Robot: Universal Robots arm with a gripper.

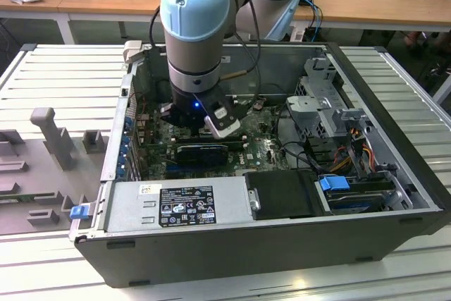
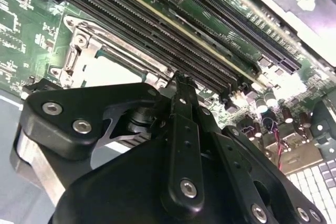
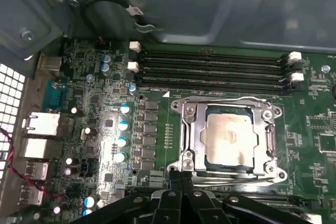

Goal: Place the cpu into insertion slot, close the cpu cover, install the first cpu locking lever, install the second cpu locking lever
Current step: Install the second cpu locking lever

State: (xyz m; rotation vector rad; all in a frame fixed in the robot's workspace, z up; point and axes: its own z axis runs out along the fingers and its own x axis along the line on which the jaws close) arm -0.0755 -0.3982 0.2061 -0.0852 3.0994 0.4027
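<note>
Gripper [image 3: 181, 178]: fingers pressed together, holding nothing, tips at the socket's near edge inside the open computer case [image 1: 394, 244].
Cpu [image 3: 229, 138]: lies flat in the slot, pale top showing through the cover's cut-out.
Slot [image 3: 191, 135]: on the green motherboard [image 3: 105, 77], just beside the memory slots [image 3: 210, 69].
Cover [image 3: 269, 142]: down over the cpu, silver frame around it.
Arm [image 1: 197, 26]: reaches down into the case.
Case: sits on a slatted metal surface [image 1: 63, 75].
</note>
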